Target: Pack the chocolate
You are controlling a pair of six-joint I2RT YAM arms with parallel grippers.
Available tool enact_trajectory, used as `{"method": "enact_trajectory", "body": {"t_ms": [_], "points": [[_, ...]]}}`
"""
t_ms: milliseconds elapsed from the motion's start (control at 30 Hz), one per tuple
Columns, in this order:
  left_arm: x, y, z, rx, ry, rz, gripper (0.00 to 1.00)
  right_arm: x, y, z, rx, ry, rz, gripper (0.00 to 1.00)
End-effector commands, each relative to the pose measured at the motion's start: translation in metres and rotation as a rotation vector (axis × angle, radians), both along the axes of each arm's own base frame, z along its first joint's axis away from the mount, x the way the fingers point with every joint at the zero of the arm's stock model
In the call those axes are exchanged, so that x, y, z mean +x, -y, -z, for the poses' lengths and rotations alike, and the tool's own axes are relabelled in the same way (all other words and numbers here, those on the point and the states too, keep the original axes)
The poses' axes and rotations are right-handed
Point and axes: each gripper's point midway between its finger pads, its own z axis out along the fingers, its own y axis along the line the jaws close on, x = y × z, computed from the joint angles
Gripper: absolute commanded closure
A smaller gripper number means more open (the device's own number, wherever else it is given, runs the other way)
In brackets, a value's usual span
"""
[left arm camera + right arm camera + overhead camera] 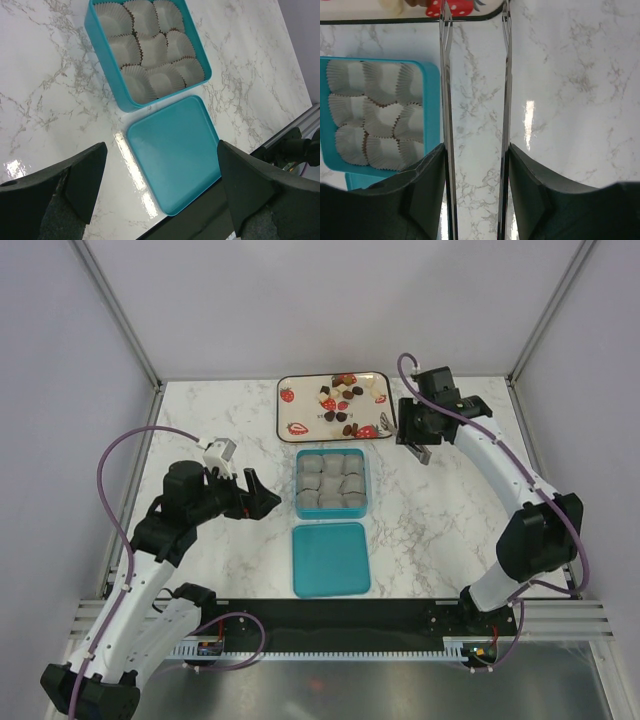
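Note:
Several small dark, milk-brown and white chocolates (340, 400) lie on the strawberry-printed tray (305, 408) at the back. One white chocolate (392, 6) shows at the top edge of the right wrist view. The teal box (331, 483) holds only paper liner cups (150, 50). My right gripper (420, 445) (476, 155) is closing on metal tongs (445, 100). Its blades stand apart with nothing between them, and their tips are at the tray's near right edge. My left gripper (262, 502) (161, 145) hangs open to the left of the box, empty.
The teal lid (331, 558) (172, 150) lies flat just in front of the box, near the table's front edge. A black rail (330, 640) runs along that edge. Frame posts stand at the back corners.

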Motion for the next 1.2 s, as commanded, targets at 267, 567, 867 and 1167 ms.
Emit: {"method": "enact_trajectory", "body": {"t_ms": [267, 567, 867, 1167], "points": [[0.001, -0.002, 0.002, 0.028, 0.015, 0.009, 0.01, 0.063, -0.095, 0.005, 0.032, 0.060, -0.201, 0.47], [0.002, -0.001, 0.005, 0.030, 0.004, 0.010, 0.01, 0.074, -0.093, 0.043, -0.040, 0.009, -0.154, 0.51], [0.002, -0.001, 0.007, 0.034, 0.000, 0.010, 0.01, 0.076, -0.098, 0.056, -0.022, -0.010, -0.161, 0.54], [0.003, -0.002, 0.008, 0.037, -0.003, 0.008, 0.01, 0.075, -0.100, 0.074, -0.018, -0.049, -0.151, 0.57]]}}
